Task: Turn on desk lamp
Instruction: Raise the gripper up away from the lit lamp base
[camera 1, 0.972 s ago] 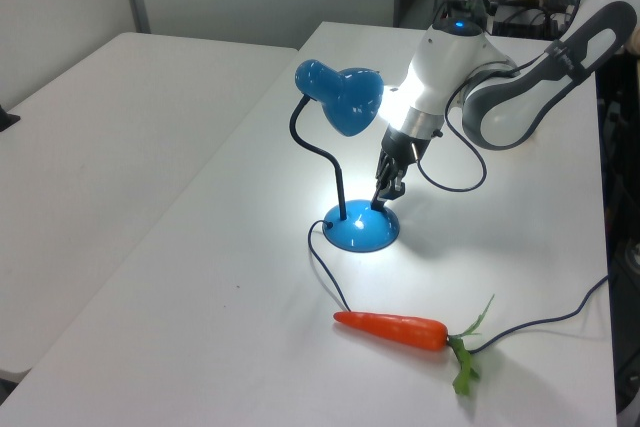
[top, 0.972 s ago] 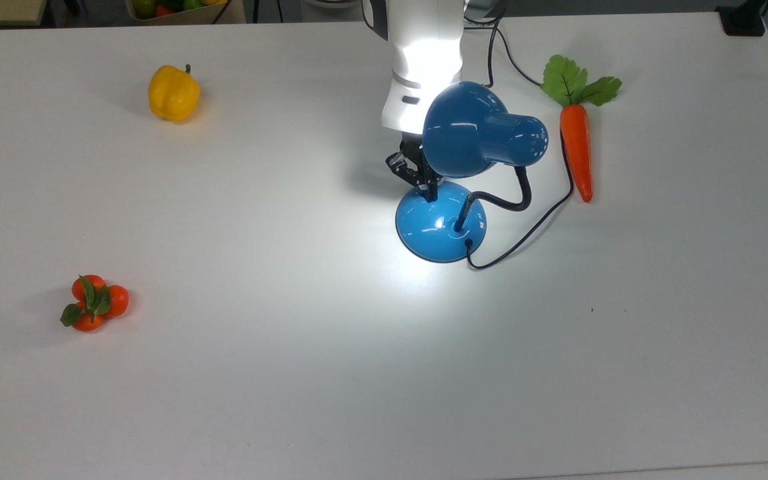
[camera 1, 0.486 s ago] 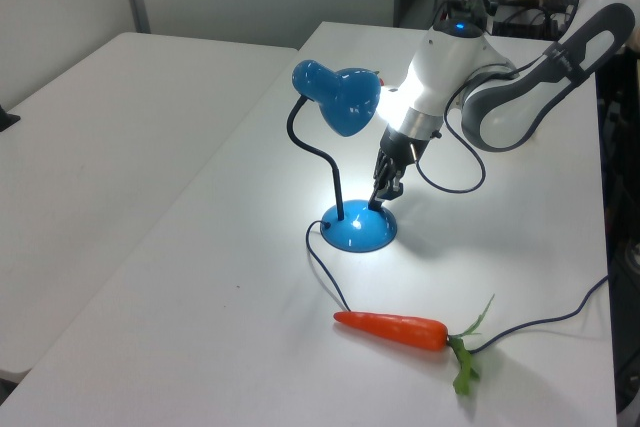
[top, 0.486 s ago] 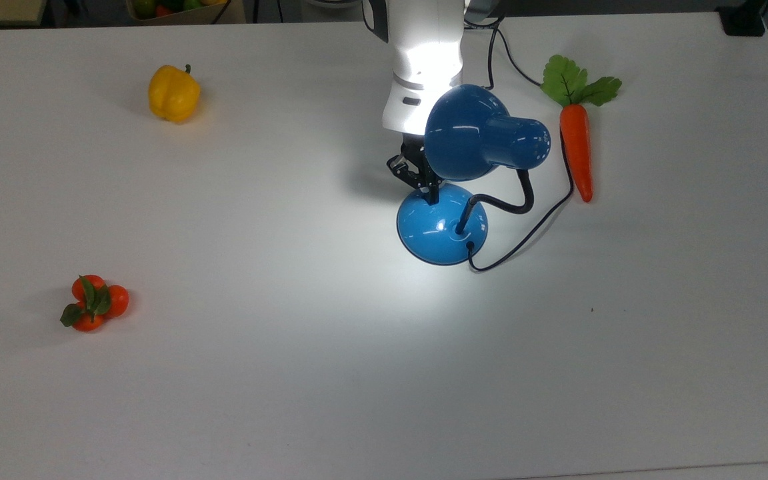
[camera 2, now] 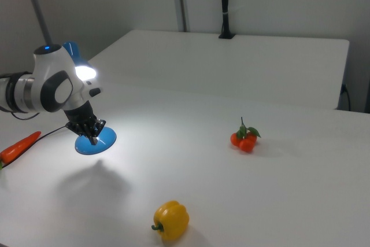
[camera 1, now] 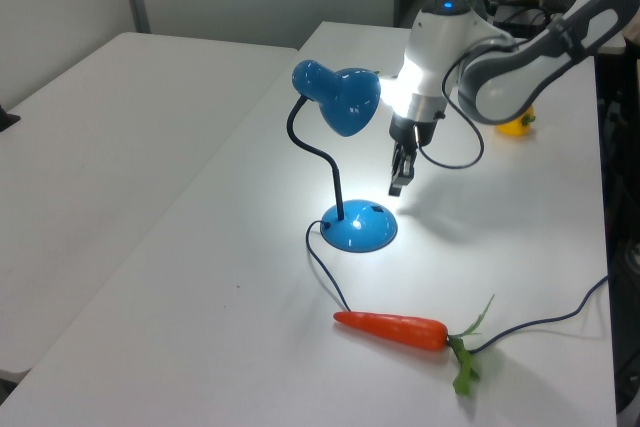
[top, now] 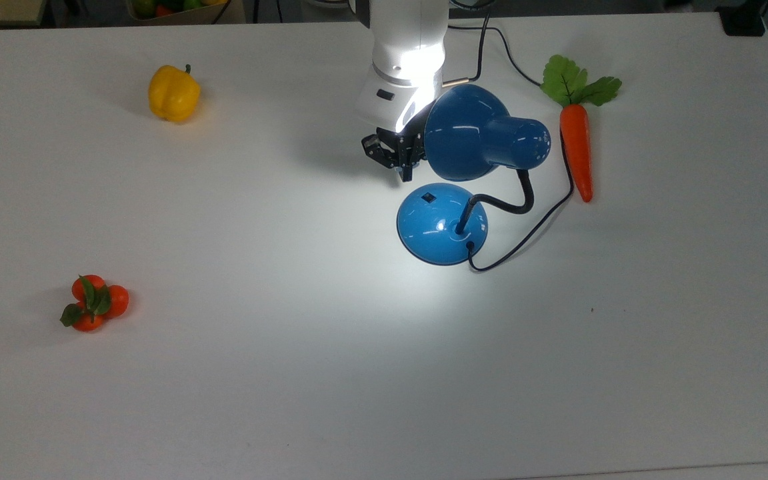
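Blue desk lamp [top: 443, 223] lit, centre-right of top view, bright pool on white table [top: 291, 373]. Gripper [top: 404, 175] clenched, empty, hovering just above base, not touching.

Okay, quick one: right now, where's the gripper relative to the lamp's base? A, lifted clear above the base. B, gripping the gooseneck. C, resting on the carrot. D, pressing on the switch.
A: in the left view the gripper hangs in the air above the desk lamp, with a gap down to its base, whose small black switch sits uncovered.
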Tool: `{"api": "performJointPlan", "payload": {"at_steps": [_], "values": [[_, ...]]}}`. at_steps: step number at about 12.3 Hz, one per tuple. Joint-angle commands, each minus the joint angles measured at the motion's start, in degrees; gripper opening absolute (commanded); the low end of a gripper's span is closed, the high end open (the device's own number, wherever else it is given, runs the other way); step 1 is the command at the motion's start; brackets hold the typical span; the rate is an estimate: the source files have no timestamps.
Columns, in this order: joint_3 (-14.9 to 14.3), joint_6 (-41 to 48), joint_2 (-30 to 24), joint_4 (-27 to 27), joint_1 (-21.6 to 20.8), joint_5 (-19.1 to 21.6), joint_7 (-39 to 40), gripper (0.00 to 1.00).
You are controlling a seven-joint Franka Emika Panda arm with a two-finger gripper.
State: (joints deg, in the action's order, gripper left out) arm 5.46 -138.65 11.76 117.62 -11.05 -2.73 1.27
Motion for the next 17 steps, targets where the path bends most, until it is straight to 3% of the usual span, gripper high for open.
{"api": "performJointPlan", "payload": {"at_steps": [1, 5, 10, 11, 14, 16, 17], "values": [[-0.2, 16.4, -3.6, -3.3, 1.5, -0.1, -9.5, 0.00], [-0.2, 35.1, -6.9, -13.8, 7.5, -2.0, -9.9, 0.00], [-0.4, 44.4, -8.7, -23.7, 12.2, -1.3, -5.4, 0.00], [-0.4, 45.0, -9.5, -24.2, 12.5, -1.3, -4.5, 0.10], [-0.5, 46.5, -11.8, -24.3, 12.9, -1.1, -4.3, 0.73], [-0.5, 47.0, -12.3, -24.3, 13.0, -1.2, -4.3, 1.00], [-0.5, 47.1, -12.5, -24.3, 13.4, -1.2, -4.3, 1.00]]}}
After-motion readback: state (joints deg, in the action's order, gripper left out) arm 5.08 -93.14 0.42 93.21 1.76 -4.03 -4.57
